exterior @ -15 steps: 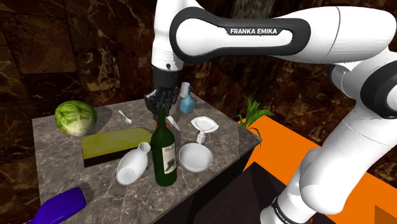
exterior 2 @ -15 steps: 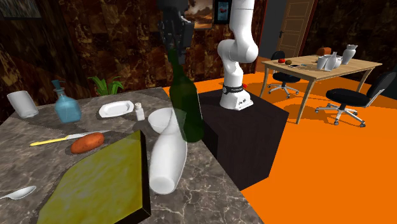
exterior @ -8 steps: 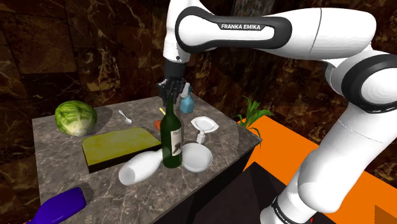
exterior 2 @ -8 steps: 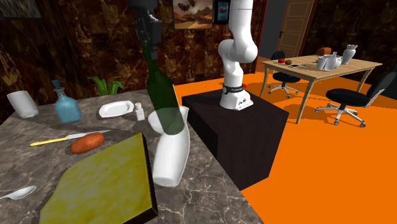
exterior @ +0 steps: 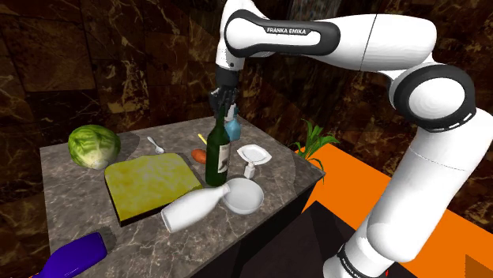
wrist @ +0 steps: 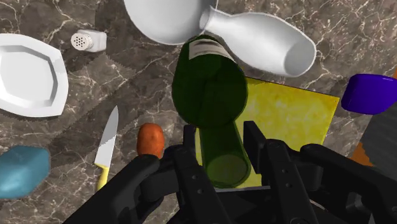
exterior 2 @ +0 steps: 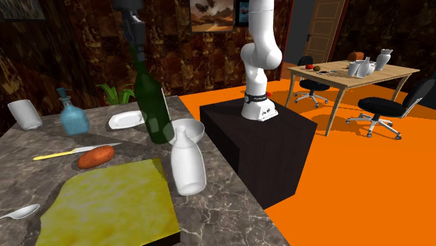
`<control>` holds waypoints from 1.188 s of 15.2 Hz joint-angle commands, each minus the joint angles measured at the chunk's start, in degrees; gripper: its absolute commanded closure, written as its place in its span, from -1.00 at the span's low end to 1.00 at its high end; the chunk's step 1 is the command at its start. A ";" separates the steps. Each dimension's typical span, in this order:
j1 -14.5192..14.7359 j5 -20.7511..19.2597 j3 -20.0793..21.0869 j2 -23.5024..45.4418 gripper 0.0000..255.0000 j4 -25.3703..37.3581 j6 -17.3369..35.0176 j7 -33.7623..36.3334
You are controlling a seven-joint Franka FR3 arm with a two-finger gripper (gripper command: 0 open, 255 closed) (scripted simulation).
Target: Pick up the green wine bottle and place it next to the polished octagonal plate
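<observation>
Wrist view: the two black fingers [wrist: 189,143] of the gripper [wrist: 221,137] are clamped on the neck of the one green wine bottle [wrist: 210,83], one on each side, and its body runs away from the fingertips toward the marble table [wrist: 127,76]. Past the bottle's base, farthest from the fingers, sit one white bowl [wrist: 165,16] and one white vase [wrist: 261,41] lying on its side, the two touching. Out from one finger lie one knife [wrist: 108,137] with a yellow handle and one orange root [wrist: 151,140], just beside each other. Farther out on that finger's side are one white octagonal plate [wrist: 25,76], one salt shaker [wrist: 88,41] near it, and one blue flask [wrist: 22,172]. Out from the other finger are one yellow-green cutting board [wrist: 289,111], partly under the bottle, and one purple object [wrist: 372,94] well beyond it.

In the shoulder view the bottle hangs below the fingers, a little tilted, between the board and the plate, which lies apart from it. Whether its base touches the table I cannot tell. Far from the fingers are one cabbage [exterior: 94,147] and one spoon [exterior: 156,144]. The second exterior view adds one clear glass [exterior 2: 26,113] standing near the flask.
</observation>
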 commanded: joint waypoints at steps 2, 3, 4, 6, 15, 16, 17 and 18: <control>-1.75 -0.61 -1.52 3.48 1.00 4.26 -0.92 -3.35; -2.29 -0.78 -1.96 4.65 1.00 5.84 -1.38 -4.35; -2.82 -0.95 -2.39 5.88 1.00 7.53 -1.88 -5.33; -3.85 -1.29 -3.19 8.54 1.00 11.25 -3.02 -7.25; -6.08 -1.85 -4.71 14.31 1.00 15.75 -1.92 -11.16; -6.12 -1.83 -4.72 14.21 1.00 14.84 -1.10 -11.18; -6.15 -1.82 -4.72 14.13 1.00 13.95 -0.29 -11.20; -6.18 -1.81 -4.73 14.07 1.00 13.09 0.51 -11.22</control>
